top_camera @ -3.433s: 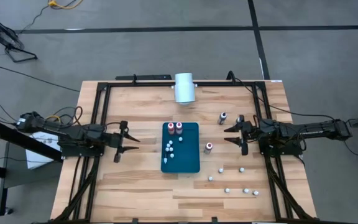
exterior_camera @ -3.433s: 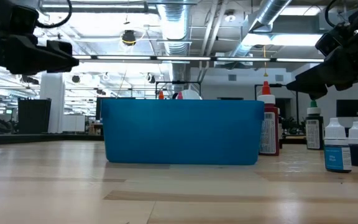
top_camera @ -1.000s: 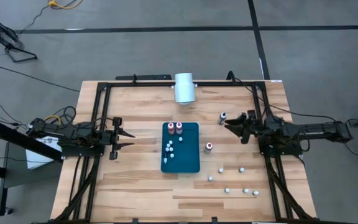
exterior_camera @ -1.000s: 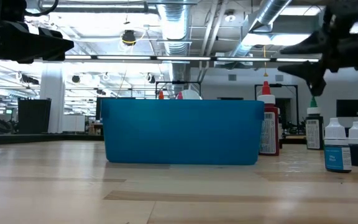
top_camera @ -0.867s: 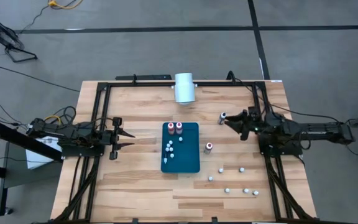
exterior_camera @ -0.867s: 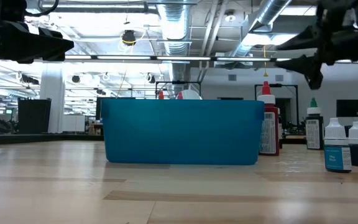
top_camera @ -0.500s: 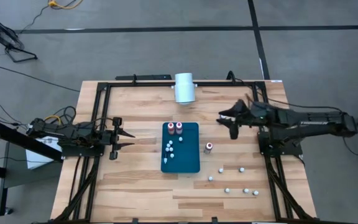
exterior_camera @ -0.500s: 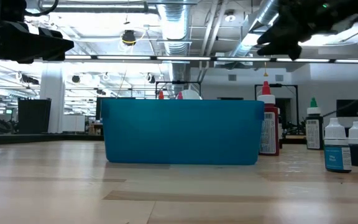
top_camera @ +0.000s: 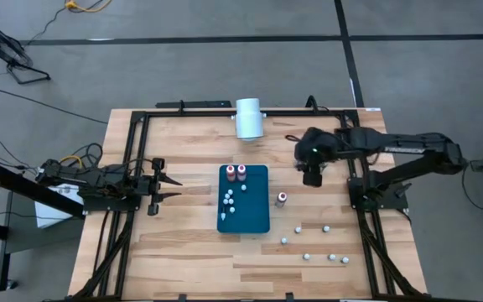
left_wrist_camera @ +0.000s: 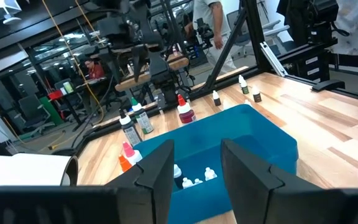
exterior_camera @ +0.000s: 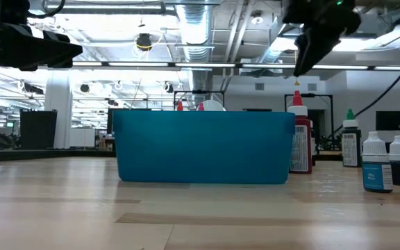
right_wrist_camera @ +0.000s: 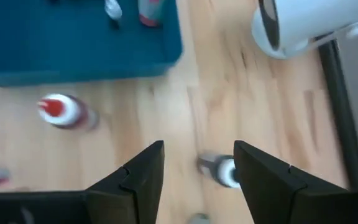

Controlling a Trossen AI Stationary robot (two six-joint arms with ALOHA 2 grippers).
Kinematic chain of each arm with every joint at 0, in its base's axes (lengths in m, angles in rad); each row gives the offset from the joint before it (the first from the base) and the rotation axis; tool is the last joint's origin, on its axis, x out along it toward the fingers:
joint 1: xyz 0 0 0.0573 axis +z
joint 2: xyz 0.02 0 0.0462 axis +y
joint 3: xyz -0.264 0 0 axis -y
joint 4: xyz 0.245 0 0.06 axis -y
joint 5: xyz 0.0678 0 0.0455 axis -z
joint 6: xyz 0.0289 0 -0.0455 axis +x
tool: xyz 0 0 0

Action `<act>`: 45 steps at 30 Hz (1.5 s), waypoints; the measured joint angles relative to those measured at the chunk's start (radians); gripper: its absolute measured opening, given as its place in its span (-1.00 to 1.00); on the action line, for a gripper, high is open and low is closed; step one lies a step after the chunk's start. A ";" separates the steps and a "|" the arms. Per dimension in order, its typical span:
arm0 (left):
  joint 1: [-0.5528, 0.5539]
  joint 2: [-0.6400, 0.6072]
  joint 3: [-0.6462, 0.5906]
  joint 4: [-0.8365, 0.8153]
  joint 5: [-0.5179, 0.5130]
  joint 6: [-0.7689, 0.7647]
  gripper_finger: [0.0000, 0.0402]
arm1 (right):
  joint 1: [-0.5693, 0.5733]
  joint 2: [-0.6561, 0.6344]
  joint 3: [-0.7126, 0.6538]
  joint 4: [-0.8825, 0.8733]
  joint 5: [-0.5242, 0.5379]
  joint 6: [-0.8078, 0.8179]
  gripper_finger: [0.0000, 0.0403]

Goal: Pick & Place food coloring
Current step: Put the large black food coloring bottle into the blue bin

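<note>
Food coloring (exterior_camera: 376, 163) labels unreadable; right claw (top_camera: 312, 170) hovers open, empty, above bottles.

A large white cylinder (top_camera: 249, 118) lies on its side at the far edge of the wooden table (top_camera: 183, 260), and a dark teal tray (top_camera: 256, 220) sits mid-table.

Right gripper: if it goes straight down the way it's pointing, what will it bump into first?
Probably the small dark bottle. The right gripper hangs over it with open fingers, and the bottle shows in the gap between them. It looks slightly off-centre, so a finger might touch it first.
</note>
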 joint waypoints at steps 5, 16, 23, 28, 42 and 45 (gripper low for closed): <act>0.000 0.000 0.000 0.000 0.000 -0.011 -0.39 | -0.065 0.084 0.032 -0.032 0.051 -0.157 -0.09; 0.000 0.000 0.000 0.000 0.000 -0.001 -0.39 | -0.217 0.203 0.032 -0.081 0.052 -0.219 -0.09; 0.000 0.000 0.000 0.000 0.000 0.000 -0.39 | -0.237 0.244 0.032 -0.094 0.046 -0.209 -0.09; 0.000 0.000 0.000 0.000 0.000 -0.011 -0.39 | -0.235 0.262 0.030 -0.105 0.033 -0.199 -0.05; 0.000 0.000 0.000 0.000 0.000 -0.011 -0.39 | -0.236 0.277 -0.042 -0.034 -0.033 -0.148 0.14; 0.000 0.000 0.000 -0.001 0.000 -0.003 -0.39 | -0.236 0.277 -0.056 -0.002 -0.034 -0.148 0.11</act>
